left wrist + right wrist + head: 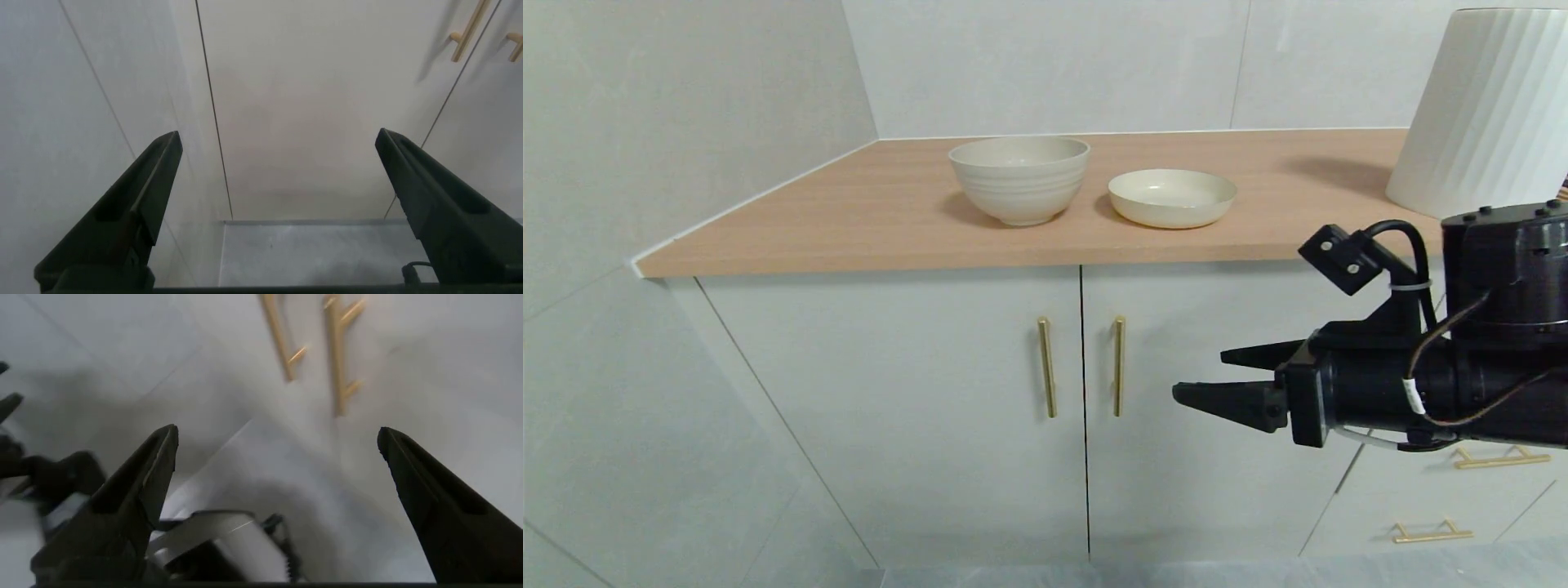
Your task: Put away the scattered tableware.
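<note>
Two on counter (849, 220): we see bowl (1019, 178) at 9 o'clock of plate (1172, 197).
Right gripper (1201, 374): agape, empty.
Left gripper (278, 143): agape, empty.

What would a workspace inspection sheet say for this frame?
Surface: wooden countertop, set into a tiled corner.
Job's things: deep bowl and shallow dish, upright, side by side, apart, on the countertop.
Clutter: white ribbed object at the countertop's right end.
Grippers: right gripper open, empty, in front of the cabinet doors; left gripper open, empty, facing the cabinet front.
Cables: black cable looped by the right wrist camera.
Surroundings: cabinet doors shut, gold handles; tiled walls.
</note>
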